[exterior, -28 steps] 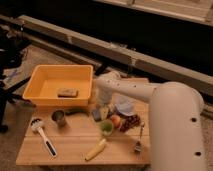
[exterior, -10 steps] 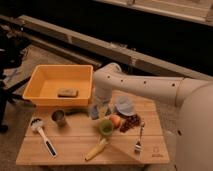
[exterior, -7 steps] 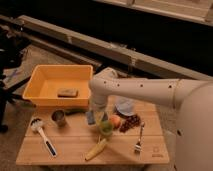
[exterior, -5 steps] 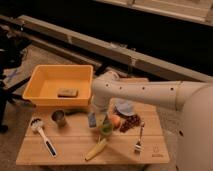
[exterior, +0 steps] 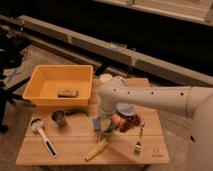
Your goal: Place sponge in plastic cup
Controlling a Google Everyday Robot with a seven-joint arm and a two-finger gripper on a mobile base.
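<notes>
Wooden desk: pincer low over plastic cup, grip shut; sponge just beside cup, apparently not yet inside; insertion remains.

Warm, dim light, seemingly from overhead, falls on the worktop; beyond its far edge all is dark. The gripper, near the worktop's middle, lies shaded beneath the arm.

Blue-grey sponge upright at the claw, just beside the light-green plastic cup.
</notes>
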